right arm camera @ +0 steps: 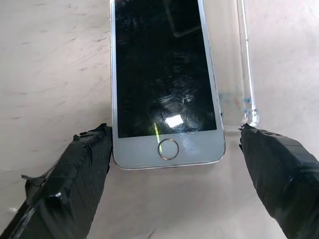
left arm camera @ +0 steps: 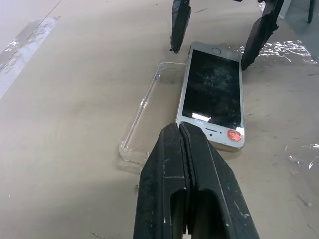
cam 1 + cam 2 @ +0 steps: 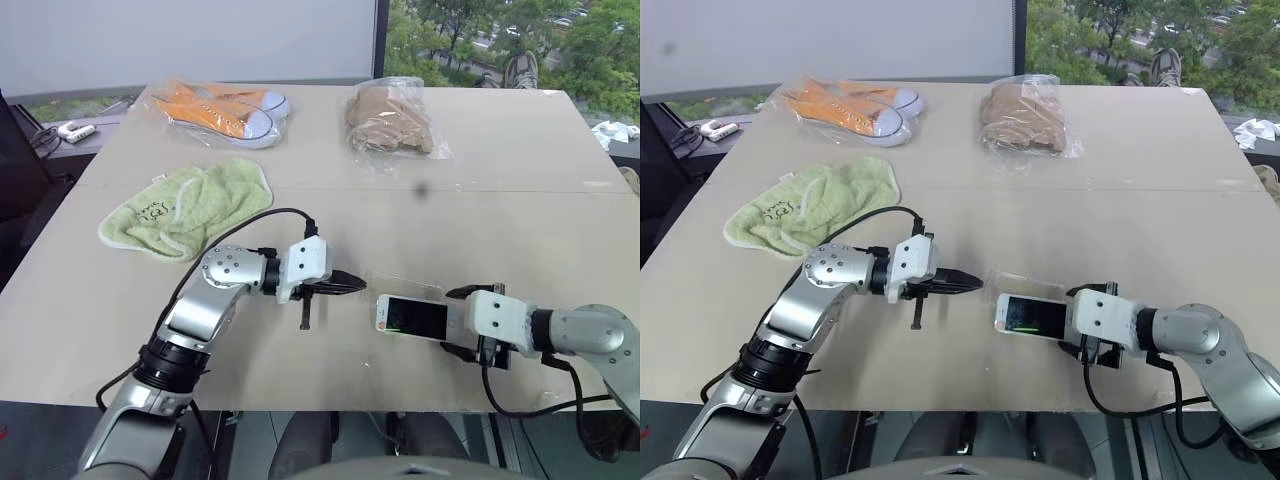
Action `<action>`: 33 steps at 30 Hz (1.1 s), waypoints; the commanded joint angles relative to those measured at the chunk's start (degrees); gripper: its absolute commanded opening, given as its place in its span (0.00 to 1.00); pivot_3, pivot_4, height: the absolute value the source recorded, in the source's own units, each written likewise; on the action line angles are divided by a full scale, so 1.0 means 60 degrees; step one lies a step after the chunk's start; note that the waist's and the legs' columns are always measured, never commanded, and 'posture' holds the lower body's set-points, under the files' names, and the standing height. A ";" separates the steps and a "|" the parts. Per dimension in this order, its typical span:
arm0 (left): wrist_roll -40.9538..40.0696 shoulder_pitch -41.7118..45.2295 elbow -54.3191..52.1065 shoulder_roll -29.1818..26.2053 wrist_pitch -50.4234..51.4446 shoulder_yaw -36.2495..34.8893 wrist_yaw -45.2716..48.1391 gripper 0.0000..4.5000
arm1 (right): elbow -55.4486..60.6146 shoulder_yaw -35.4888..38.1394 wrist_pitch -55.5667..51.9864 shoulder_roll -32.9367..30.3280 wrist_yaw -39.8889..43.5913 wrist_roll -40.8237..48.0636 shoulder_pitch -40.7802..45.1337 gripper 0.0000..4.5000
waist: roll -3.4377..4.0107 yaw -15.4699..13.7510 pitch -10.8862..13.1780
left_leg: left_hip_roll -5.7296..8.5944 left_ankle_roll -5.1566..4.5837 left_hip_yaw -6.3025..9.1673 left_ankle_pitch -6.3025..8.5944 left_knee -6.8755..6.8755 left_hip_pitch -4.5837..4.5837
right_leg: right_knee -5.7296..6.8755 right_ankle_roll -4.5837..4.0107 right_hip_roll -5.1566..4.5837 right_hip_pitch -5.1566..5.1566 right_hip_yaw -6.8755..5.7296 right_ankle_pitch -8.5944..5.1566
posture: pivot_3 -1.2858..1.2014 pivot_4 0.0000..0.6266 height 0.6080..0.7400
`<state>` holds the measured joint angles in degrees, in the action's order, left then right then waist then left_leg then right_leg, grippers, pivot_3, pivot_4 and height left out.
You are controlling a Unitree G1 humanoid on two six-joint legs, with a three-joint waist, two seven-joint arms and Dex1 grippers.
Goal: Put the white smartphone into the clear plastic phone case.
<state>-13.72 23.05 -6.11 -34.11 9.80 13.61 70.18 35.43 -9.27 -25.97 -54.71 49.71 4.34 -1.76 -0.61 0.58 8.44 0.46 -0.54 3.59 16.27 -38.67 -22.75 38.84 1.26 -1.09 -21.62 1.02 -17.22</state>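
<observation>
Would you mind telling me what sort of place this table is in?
Probably an office or lab room: a plain beige table against a window looking onto trees, with bagged orange sneakers laid out like test props.

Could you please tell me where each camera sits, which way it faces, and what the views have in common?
Left eye view: on the head, facing forward and down over the table; both arms show, left claw shut.
Right eye view: its stereo twin, same scene, same arms.
Left wrist view: looks along the shut left claw at the white smartphone and the clear plastic phone case beside it; the right claw's fingers show beyond.
Right wrist view: looks along the open right claw, which straddles the phone's end.
Shared: the phone shows in all four.
</observation>
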 commanded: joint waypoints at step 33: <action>-0.1701 -0.0274 -0.0551 -0.1246 0.0061 -0.0650 0.1861 0.00 | 0.0071 0.0010 0.0392 0.0156 0.0518 -0.0345 0.0072 0.66 | -0.0011 0.0004 -0.0007 | -0.0003 -0.0024 0.0003 0.0014 -0.0014 0.0007 | 0.0004 -0.0001 0.0003 0.0010 -0.0004 0.0000 | 0.52 0.24 1.00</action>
<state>-22.70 21.48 -7.69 -40.74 9.84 11.10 81.06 34.17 -10.69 -22.55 -54.10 52.24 0.83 -1.83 -0.68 0.61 8.40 0.45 -0.68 3.61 16.35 -38.76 -22.71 38.87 1.26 -1.06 -21.56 0.99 -17.22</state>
